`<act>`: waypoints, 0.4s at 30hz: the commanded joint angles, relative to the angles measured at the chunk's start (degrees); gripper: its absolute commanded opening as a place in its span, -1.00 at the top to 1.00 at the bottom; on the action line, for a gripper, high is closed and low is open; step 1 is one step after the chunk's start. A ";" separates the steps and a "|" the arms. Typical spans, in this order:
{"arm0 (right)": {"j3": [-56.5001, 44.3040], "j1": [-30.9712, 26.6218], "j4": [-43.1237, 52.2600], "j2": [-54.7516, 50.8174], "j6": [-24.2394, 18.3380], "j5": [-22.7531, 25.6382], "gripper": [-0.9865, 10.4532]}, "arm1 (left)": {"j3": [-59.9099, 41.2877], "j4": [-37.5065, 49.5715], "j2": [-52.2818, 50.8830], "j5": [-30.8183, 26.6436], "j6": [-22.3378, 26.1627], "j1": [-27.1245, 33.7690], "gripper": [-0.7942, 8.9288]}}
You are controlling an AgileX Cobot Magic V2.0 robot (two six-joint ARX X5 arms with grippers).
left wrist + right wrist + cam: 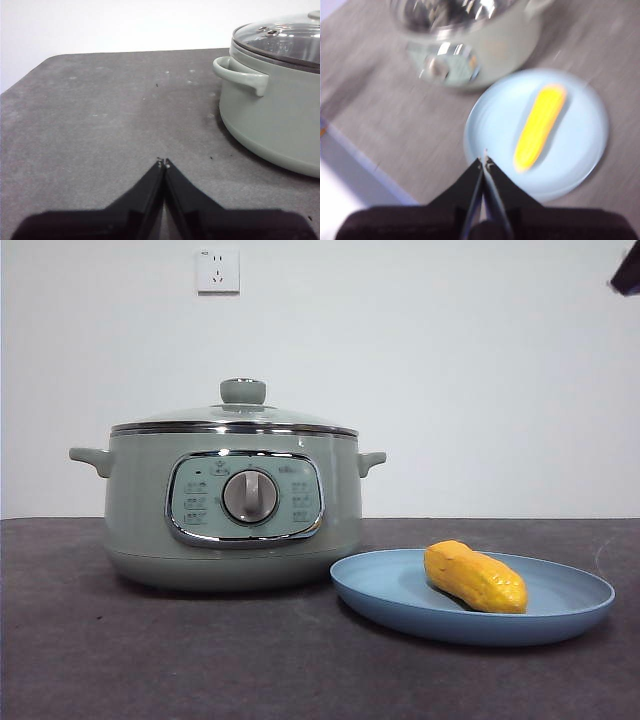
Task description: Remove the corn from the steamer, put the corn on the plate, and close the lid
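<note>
The sage-green steamer (pixel 235 502) stands on the dark table with its glass lid (pixel 236 416) sitting on top, green knob up. To its right lies the light-blue plate (pixel 560 612), and the yellow-orange corn (pixel 474 577) rests on it. My left gripper (pixel 163 162) is shut and empty, low over the table beside the steamer's (pixel 272 117) side handle. High above the plate (pixel 580 130) and corn (pixel 540 127), my right gripper (pixel 484 161) is shut and empty; that view is blurred. A black tip (pixel 627 272) shows at the front view's top right corner.
A white wall with a power socket (pixel 218 271) stands behind the table. The table's front edge (pixel 355 150) shows in the right wrist view, with pale floor beyond it. Bare dark tabletop (pixel 100 120) stretches beside the steamer.
</note>
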 commanded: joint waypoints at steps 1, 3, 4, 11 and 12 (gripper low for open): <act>-1.27 -3.15 5.70 -2.80 -2.14 -0.26 0.82 | -0.79 0.22 -0.15 -0.11 -0.35 0.20 0.84; -2.58 -6.38 9.73 -5.62 -2.27 -1.51 0.82 | -0.79 0.24 -0.15 -0.11 -0.35 0.20 0.84; -3.65 -7.98 11.96 -7.13 -2.32 -1.46 0.82 | -0.79 0.24 -0.15 -0.11 -0.37 0.20 0.84; -18.51 -15.26 32.33 -17.75 -2.27 -1.25 0.82 | -0.79 0.22 -0.15 -0.13 -0.37 0.20 0.84; -20.76 -15.87 34.45 -19.10 -2.27 -1.18 0.82 | -0.79 0.24 -0.15 -0.11 -0.37 0.20 0.84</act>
